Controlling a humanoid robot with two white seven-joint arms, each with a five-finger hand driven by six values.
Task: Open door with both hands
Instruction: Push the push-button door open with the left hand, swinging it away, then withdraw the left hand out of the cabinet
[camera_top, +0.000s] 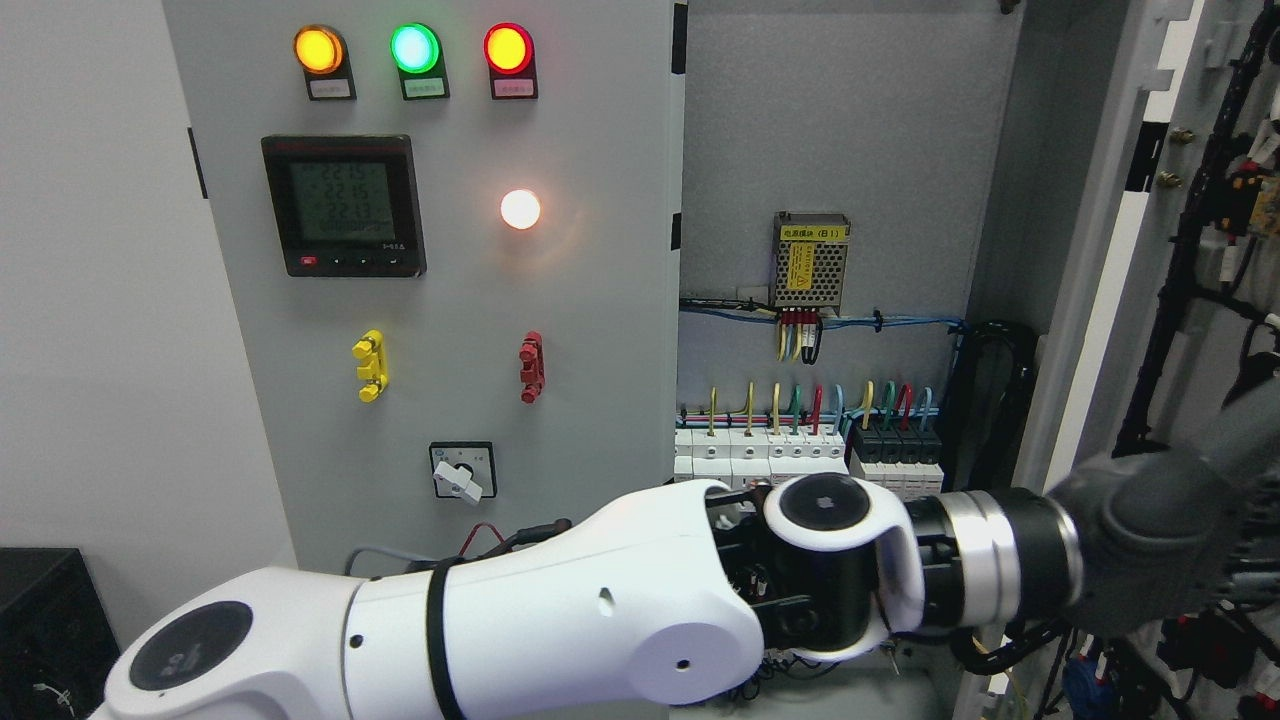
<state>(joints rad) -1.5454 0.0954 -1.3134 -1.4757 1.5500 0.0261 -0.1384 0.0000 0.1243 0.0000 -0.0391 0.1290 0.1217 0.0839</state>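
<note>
My left arm (560, 620), white with a black and silver wrist, comes in from the lower left and reaches across the bottom of the picture to the right. Its dark grey hand (1160, 540) is moving in front of the inner side of the right cabinet door (1100, 250), low down. That door stands swung open to the right, with black cable bundles (1190, 250) showing on its inner face. The left cabinet door (590, 300) is closed. No right arm shows.
The closed door carries three lit lamps (414, 48), a meter (343, 205), a white lamp (520, 209) and a rotary switch (461, 470). Inside the open cabinet are a power supply (811, 262) and a breaker row (800, 455). A black box (45, 630) stands lower left.
</note>
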